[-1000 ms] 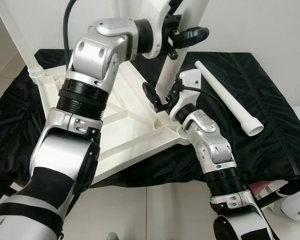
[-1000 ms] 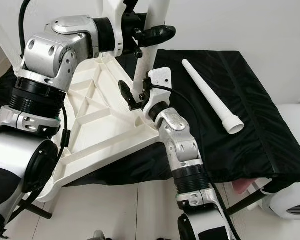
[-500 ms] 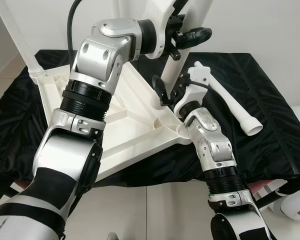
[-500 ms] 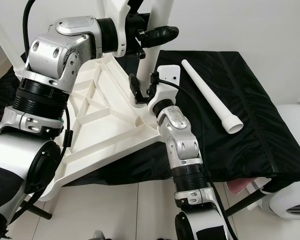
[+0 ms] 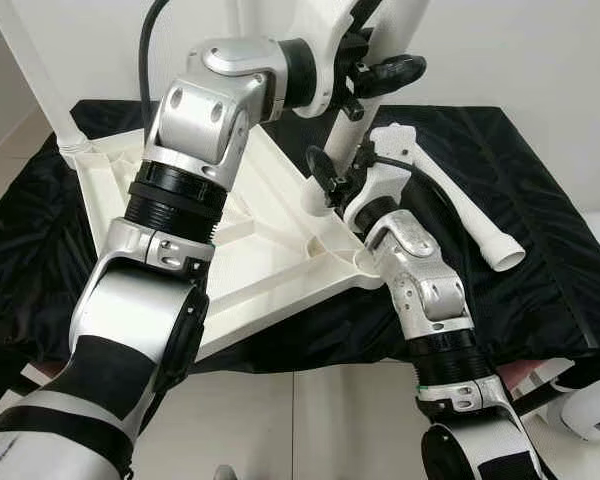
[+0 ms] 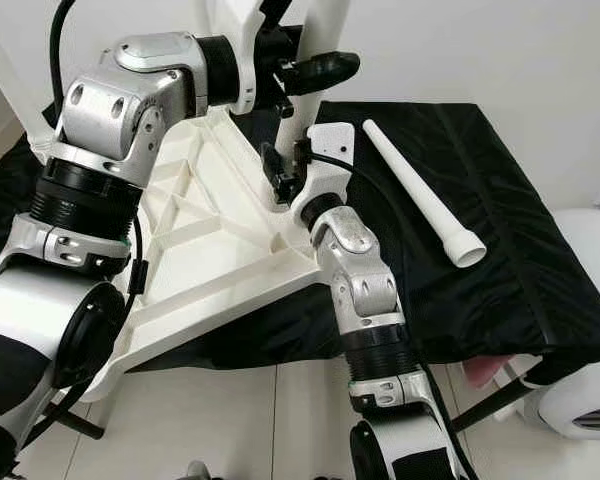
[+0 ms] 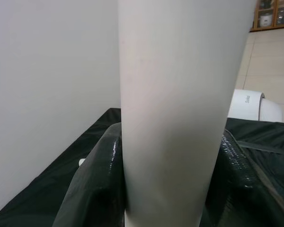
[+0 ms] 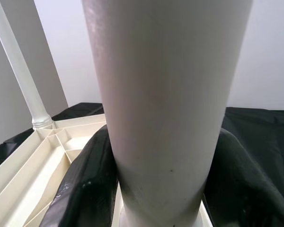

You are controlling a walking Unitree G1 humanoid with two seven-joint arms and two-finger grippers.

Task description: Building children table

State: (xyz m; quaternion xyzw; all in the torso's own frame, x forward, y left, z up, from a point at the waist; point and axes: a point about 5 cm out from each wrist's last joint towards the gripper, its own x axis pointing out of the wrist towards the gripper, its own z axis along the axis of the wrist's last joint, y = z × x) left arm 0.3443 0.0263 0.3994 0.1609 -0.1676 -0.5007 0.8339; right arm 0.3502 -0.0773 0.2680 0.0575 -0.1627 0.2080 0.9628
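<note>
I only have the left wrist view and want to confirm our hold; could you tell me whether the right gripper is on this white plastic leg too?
Observer: Yes, the right gripper is shut on the same upright white plastic leg, below the left gripper.
Operator: Thank you; are other legs standing?
Observer: One slim white leg stands at the far left corner of the ribbed white tabletop.
Operator: Any spares?
Observer: One tapered white leg lies loose on the black cloth, to the robot's right.
</note>
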